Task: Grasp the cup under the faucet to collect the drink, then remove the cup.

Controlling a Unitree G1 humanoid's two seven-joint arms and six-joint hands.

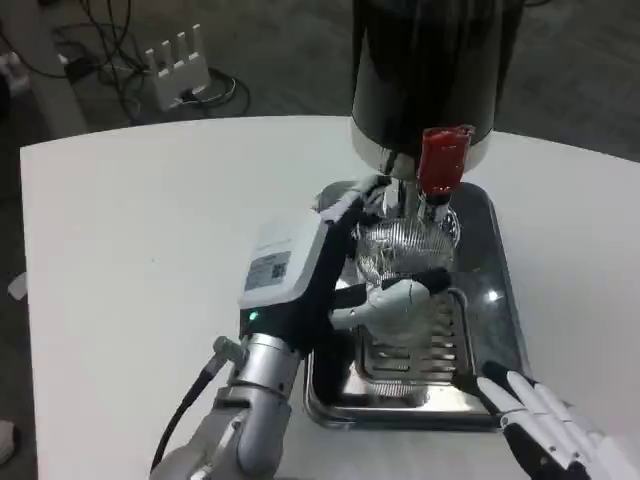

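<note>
A clear ribbed cup [405,248] stands on the steel drip tray [494,300], right under the faucet with the red lever [442,160] of the dark drink dispenser [425,70]. My left hand [345,265] wraps around the cup from the left, fingers behind it and thumb across its front. My right hand [545,420] hovers at the tray's near right corner, fingers spread and holding nothing. The cup's contents cannot be made out.
The white table [150,250] stretches free to the left of the tray. A slotted grate [420,345] fills the tray's near part. Beyond the table's far edge, a white router and cables lie on the floor.
</note>
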